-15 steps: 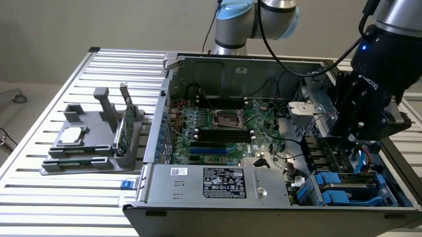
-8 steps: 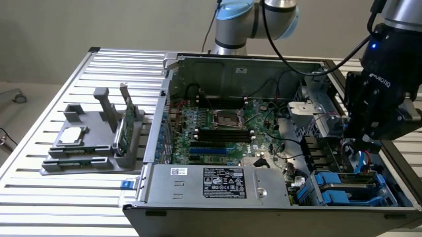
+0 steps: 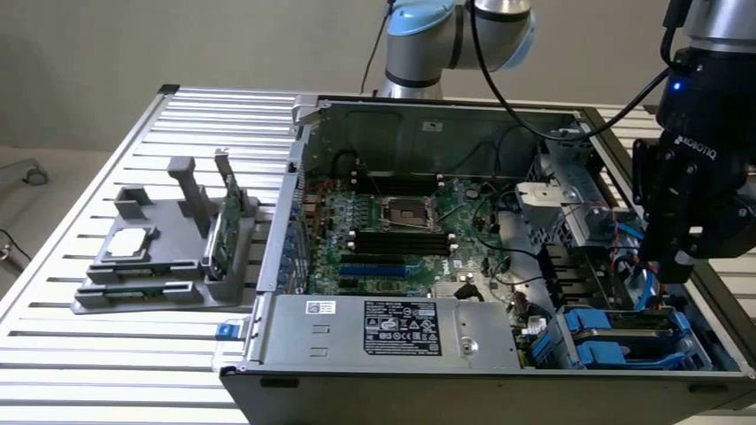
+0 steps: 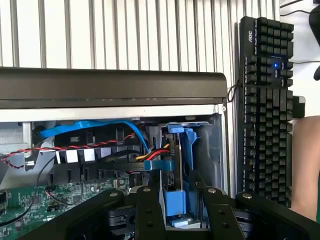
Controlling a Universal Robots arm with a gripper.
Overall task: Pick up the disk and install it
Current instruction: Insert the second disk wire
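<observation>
In the wrist view the gripper (image 4: 175, 200) is closest, its black fingers (image 4: 149, 212) part open above the blue carrier of the disk (image 4: 176, 165). The fingers are above the carrier and do not touch it. The disk stands on edge in the drive bay at the corner of the open PC case (image 4: 110, 82), w/ a blue cable (image 4: 90, 127) and red-black wires (image 4: 30, 152) near it. Farther, beyond the case wall, a black keyboard (image 4: 265, 100) lies on the slatted table (image 4: 125, 30).

In the exterior view the gripper (image 3: 674, 266) hangs over the bay w/ the disk (image 3: 621, 341), at the exterior view's right. The motherboard (image 3: 402, 235) is in the middle of the case, and a grey holder (image 3: 165, 257) stands on the table at the exterior view's left.
</observation>
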